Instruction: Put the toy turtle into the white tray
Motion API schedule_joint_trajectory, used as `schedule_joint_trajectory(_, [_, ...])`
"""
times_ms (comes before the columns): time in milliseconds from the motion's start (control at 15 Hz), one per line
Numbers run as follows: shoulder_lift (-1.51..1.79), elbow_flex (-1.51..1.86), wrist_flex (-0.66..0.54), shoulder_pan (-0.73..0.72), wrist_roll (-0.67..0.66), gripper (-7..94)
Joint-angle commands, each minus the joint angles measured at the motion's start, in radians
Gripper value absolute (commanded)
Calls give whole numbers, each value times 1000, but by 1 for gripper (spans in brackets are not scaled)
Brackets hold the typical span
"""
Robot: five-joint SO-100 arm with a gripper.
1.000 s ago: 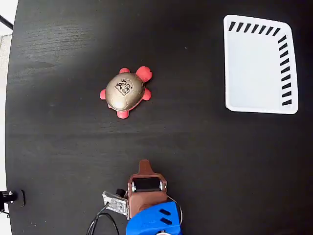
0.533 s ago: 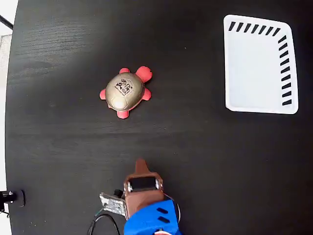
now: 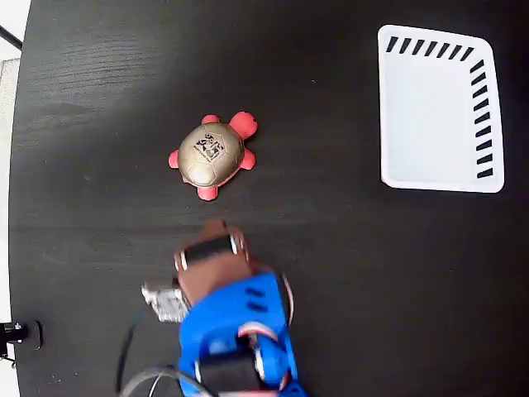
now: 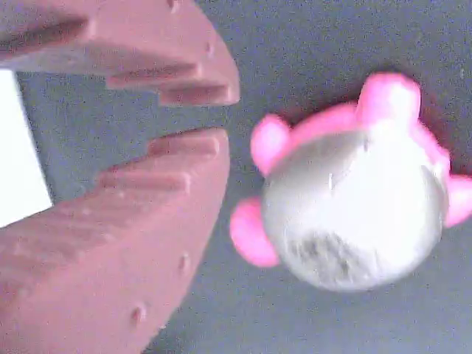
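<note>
Claw (image 4: 221, 114) nearly together and empty, just short of the turtle.

Its jaws stand a narrow gap apart in the wrist view; in the fixed view the claw (image 3: 216, 229) sits just on the near side of the toy turtle (image 3: 212, 155), which lies flat on the black counter (image 3: 331, 273), left of centre. The toy looks light, rubbery and a bit squashy; its domed shell may slip, so pinching across the shell's sides seems best. The white tray (image 3: 438, 112) waits far right, well apart, empty, and nothing lies between.
</note>
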Motion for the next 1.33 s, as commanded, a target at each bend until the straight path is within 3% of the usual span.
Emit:
schedule_joint_trajectory(0, [-175, -242, 23, 25, -104, 0])
schedule_joint_trajectory(333, [-494, -518, 104, 41, -268, 0])
schedule_joint_trajectory(800, [-782, -862, 272, -21, -359, 0])
schedule_joint_trajectory(1067, [-891, -989, 318, 6, -465, 20])
schedule_joint_trajectory(1267, [-928, -999, 341, 25, -514, 48])
